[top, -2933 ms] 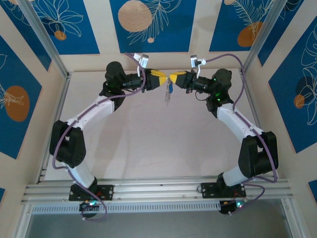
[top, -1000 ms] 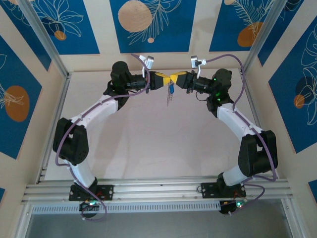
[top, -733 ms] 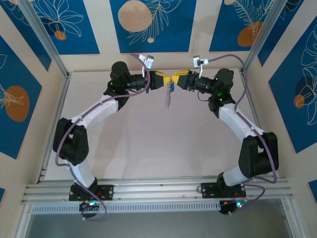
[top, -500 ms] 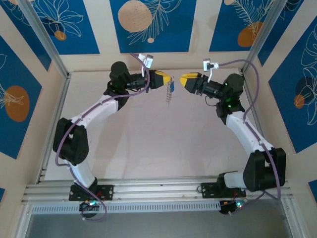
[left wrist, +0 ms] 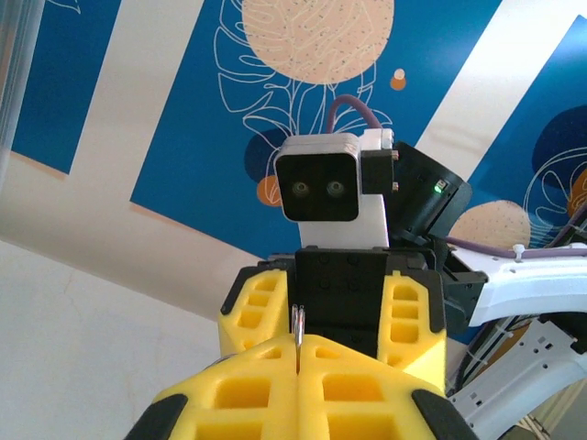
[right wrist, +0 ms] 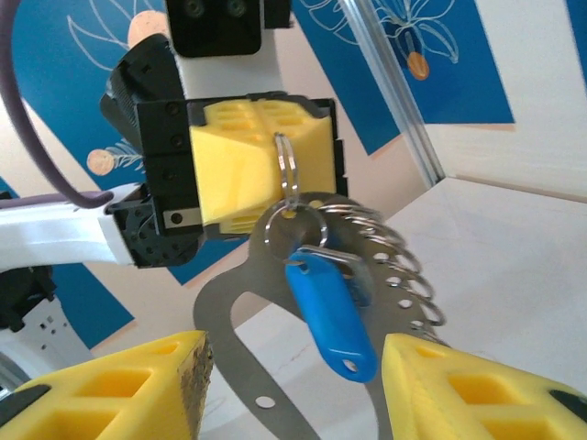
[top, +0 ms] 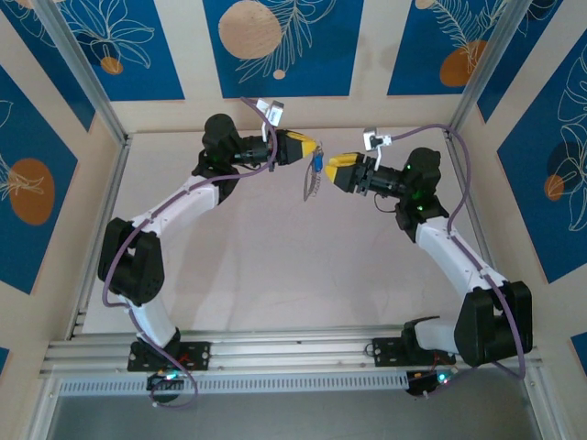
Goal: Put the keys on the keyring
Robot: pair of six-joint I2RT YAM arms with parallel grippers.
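My left gripper point(top: 314, 147) is shut, pinching a thin wire ring point(left wrist: 297, 328) between its yellow fingers. In the right wrist view the left gripper point(right wrist: 275, 137) holds that ring point(right wrist: 287, 174) from above. The keyring point(right wrist: 218, 307), a flat grey loop with a row of holes and wire coils along one edge, hangs below it. The key point(right wrist: 332, 310) with its blue head dangles in front of the loop. From above, the keyring point(top: 312, 186) and the blue key point(top: 316, 163) hang in the air. My right gripper point(top: 334, 170) point(right wrist: 293, 390) stands open just right of them, touching nothing.
The pale table point(top: 275, 257) lies below both raised arms. Blue patterned walls and metal frame posts point(top: 481, 64) close in the back and sides. My right gripper's camera and open fingers point(left wrist: 266, 307) face the left wrist closely.
My right gripper has opened, let go of the bunch and drawn back to the right, then come in lower. The keyring now hangs from my left gripper alone.
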